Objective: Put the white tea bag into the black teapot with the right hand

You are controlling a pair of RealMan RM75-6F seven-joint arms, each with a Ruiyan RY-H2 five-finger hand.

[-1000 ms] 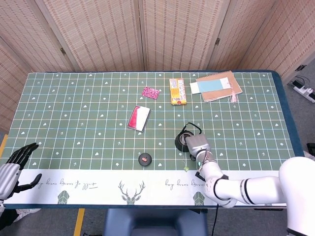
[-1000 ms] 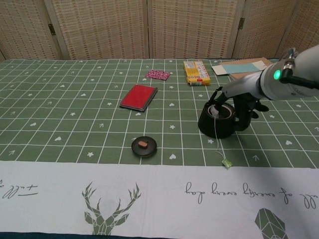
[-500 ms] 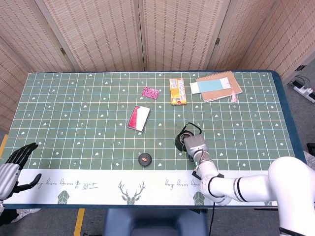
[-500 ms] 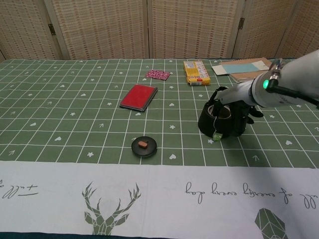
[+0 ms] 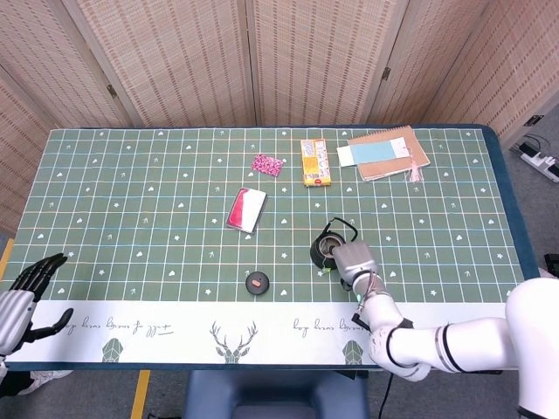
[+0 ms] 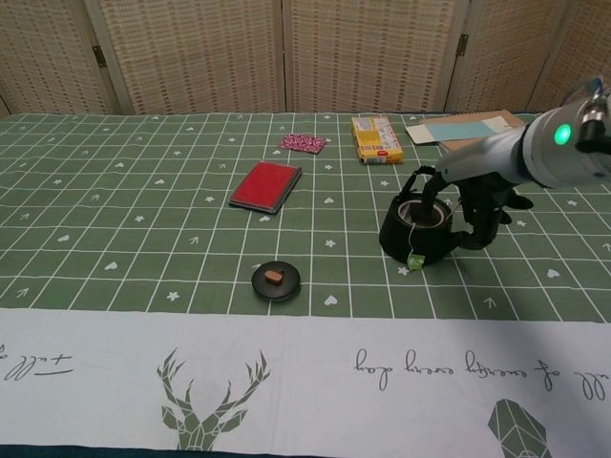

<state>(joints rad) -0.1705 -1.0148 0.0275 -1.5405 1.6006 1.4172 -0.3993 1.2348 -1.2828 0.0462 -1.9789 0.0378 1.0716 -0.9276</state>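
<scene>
Right hand [image 5: 352, 262] of mine sits just beside the black teapot [image 5: 325, 251] in the head view, on its right, near the table's front edge. From above, my wrist covers the fingers, so I cannot tell here whether they grip anything. My left hand [image 5: 26, 292] rests far off at the table's left corner, fingers spread, holding nothing.

From the chest view, my right hand [image 6: 485, 202] is dark and sits just right of the black teapot [image 6: 415, 229], fingers curled downward; whether they hold the string is too small to make out. A thin string runs from the pot's open mouth down its front wall to a small green tag [image 6: 416, 261] hanging outside. The white tea bag itself is not visible; I judge it is inside the pot. The teapot's lid [image 6: 276, 280] lies apart to the left.

To finish well, I judge I should let go fully and lift clear without catching the string or the pot's handle.
</scene>
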